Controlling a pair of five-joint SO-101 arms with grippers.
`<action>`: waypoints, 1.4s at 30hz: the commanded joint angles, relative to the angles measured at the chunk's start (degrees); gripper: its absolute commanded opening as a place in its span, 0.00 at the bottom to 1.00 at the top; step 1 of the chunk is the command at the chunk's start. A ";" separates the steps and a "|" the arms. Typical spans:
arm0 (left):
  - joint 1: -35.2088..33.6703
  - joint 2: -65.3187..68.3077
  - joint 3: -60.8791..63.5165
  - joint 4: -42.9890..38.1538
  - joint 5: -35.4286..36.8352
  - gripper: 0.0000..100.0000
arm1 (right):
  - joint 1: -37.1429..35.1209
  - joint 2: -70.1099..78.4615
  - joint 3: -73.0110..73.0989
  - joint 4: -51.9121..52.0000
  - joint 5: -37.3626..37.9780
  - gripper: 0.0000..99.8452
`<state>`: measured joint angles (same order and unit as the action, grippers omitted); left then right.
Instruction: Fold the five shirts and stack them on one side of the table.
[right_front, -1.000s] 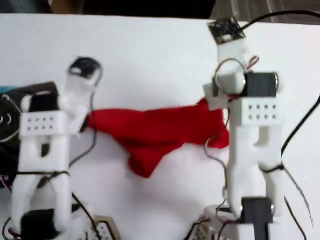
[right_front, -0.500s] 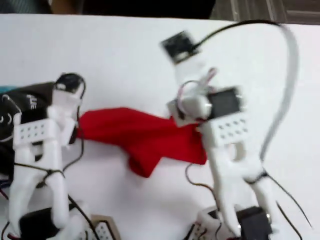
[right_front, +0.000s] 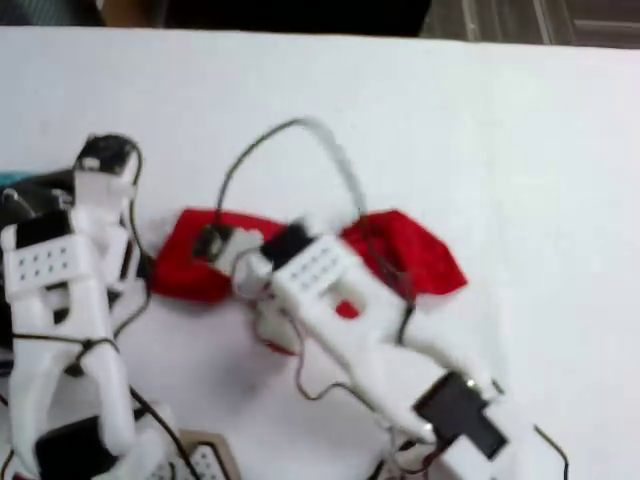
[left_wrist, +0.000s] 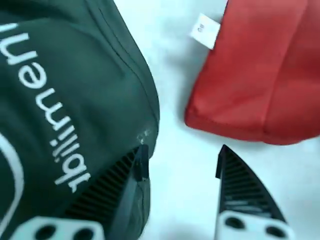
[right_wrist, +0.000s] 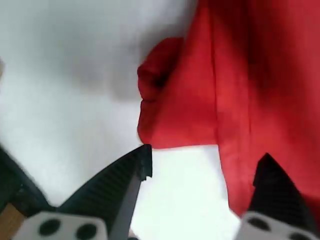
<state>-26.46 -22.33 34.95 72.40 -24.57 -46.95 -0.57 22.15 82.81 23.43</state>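
Note:
A red shirt (right_front: 410, 255) lies bunched across the middle of the table; its left end (right_front: 185, 272) reaches toward a dark shirt (right_front: 35, 195) at the left edge. My right arm lies slantwise over the red shirt, with its gripper (right_front: 215, 245) above the shirt's left part. In the right wrist view that gripper (right_wrist: 205, 165) is open over the red shirt's edge, one finger over the cloth and the other over bare table. My left gripper (right_front: 105, 170) hangs by the dark shirt. Its wrist view shows it open (left_wrist: 182, 160) over the gap between the dark printed shirt (left_wrist: 65, 90) and the red shirt (left_wrist: 255, 75).
The white table (right_front: 480, 120) stretches bare to the back and right. Both arm bases and their cables (right_front: 200, 455) crowd the front edge. A white label (left_wrist: 205, 30) sticks out of the red shirt's end near the dark shirt.
My right arm swung far to the left and now lies across the red shirt. My left arm shifted left toward the dark shirt. The red shirt went from stretched out to bunched.

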 joint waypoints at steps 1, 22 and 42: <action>0.18 -2.11 -1.98 2.46 0.26 0.24 | 1.45 3.91 3.69 -10.68 0.35 0.33; 12.13 -1.67 -1.80 2.64 0.26 0.24 | 22.64 15.43 -35.69 2.68 -3.60 0.02; 15.30 6.95 10.59 -19.25 -4.92 0.24 | 19.65 -9.45 -22.86 13.93 -3.08 0.24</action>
<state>-8.97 -19.25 46.37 55.08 -26.59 -24.70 -3.38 -6.33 96.88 20.18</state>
